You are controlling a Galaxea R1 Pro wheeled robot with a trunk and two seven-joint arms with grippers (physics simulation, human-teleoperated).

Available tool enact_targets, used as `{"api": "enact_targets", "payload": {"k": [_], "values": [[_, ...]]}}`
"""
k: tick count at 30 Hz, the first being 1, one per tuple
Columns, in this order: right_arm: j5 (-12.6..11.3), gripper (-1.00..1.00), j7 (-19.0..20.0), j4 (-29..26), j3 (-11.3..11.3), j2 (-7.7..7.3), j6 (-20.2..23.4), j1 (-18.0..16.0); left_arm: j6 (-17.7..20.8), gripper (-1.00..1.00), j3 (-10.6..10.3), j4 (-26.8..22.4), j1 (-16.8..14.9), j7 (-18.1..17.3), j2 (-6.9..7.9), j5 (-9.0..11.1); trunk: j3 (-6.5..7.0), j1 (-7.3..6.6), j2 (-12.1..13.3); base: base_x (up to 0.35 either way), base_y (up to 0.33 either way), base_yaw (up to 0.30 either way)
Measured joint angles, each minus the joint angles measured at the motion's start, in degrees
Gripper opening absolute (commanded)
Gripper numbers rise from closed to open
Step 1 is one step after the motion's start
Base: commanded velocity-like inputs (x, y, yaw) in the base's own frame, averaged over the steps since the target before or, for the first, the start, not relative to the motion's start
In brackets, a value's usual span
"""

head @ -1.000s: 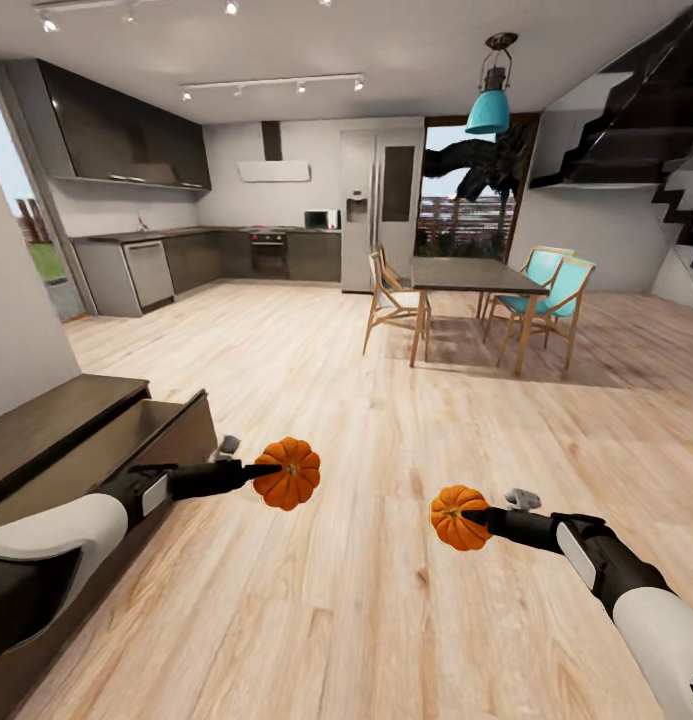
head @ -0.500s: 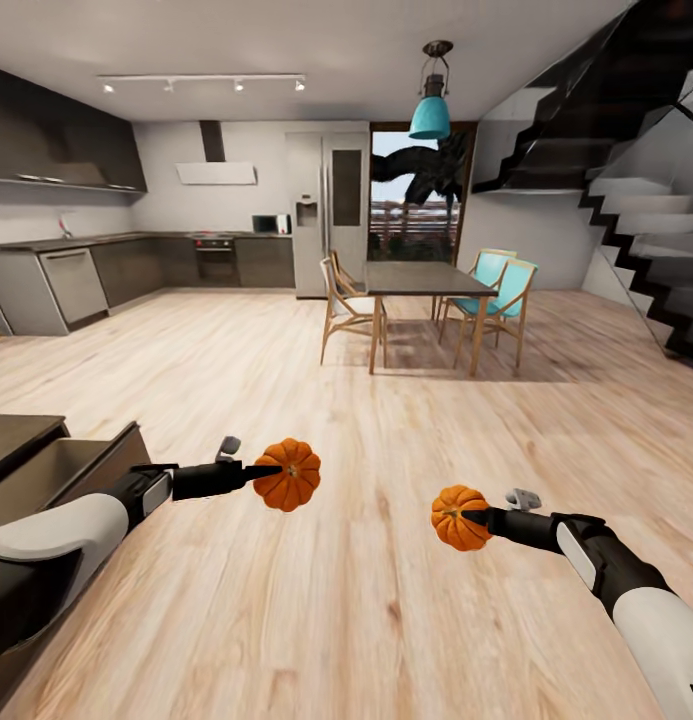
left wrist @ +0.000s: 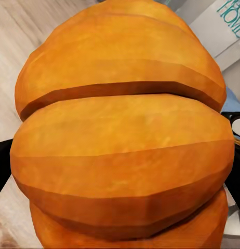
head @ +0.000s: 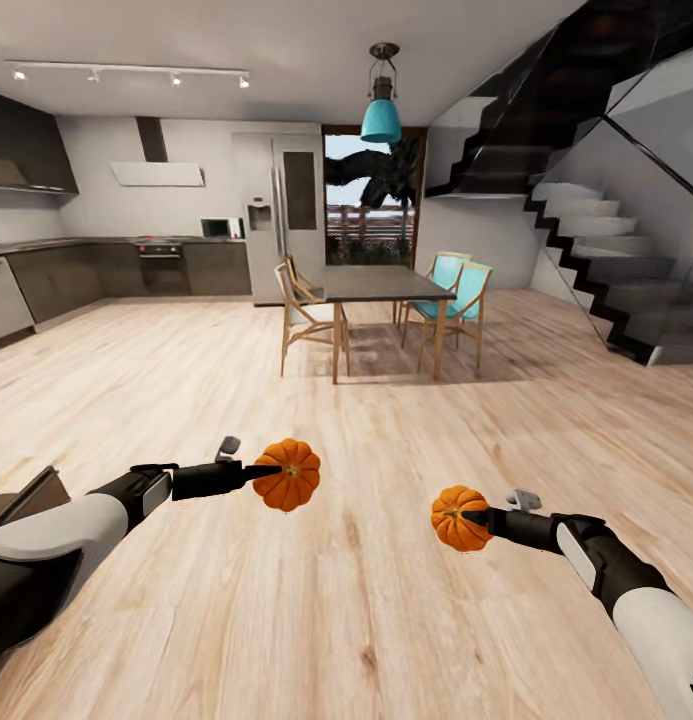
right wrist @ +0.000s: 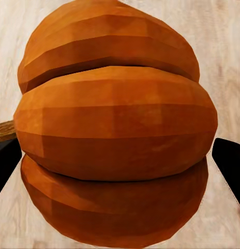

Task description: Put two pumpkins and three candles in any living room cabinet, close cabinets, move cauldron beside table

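**Both arms carry a pumpkin over the plank floor**

Nearest the robot, the two arms reach forward above the light wood floor [head: 366, 600]. The left end effector [head: 268, 470] is clamped on the left pumpkin [head: 288, 474], a bright orange ribbed ball held clear of the floor. In the left wrist view the left pumpkin [left wrist: 122, 135] bulges between the dark fingers [left wrist: 1, 166], whose edges show on both sides of it. The right end effector [head: 476, 518] is clamped on the right pumpkin [head: 459, 518], which hangs a little lower in the head view and well apart from the left pumpkin. In the right wrist view the right pumpkin [right wrist: 115, 129] sits between black fingers [right wrist: 231, 166], with bare planks behind it.

Just left of the left arm, a dark brown corner of the low cabinet [head: 26, 492] shows at the picture's edge.

Beyond the pumpkins the floor runs open to a dining table [head: 378, 285] with wooden chairs and two turquoise chairs [head: 464, 290] on its right side. A teal pendant lamp [head: 381, 118] hangs above the dining table. Left of the dining table stand the fridge [head: 282, 215] and the grey kitchen units [head: 106, 268]. Right of the dining table a dark staircase [head: 586, 220] climbs the wall.
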Motion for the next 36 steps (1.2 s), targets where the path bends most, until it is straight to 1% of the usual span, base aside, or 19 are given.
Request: {"api": "enact_targets", "payload": {"k": [20, 36], "values": [[0.1, -1.0, 0.0, 0.0, 0.0, 0.05, 0.0, 0.0, 0.0, -1.0, 0.0, 0.0, 0.0, 0.0, 0.0, 0.0, 0.01, 0.0, 0.0, 0.337, 0.0, 0.007], [0.1, -1.0, -0.1, 0.0, 0.0, 0.09, 0.0, 0.0, -0.1, -1.0, 0.0, 0.0, 0.0, 0.0, 0.07, 0.1, 0.01, 0.0, 0.0, 0.336, 0.0, 0.277]]}}
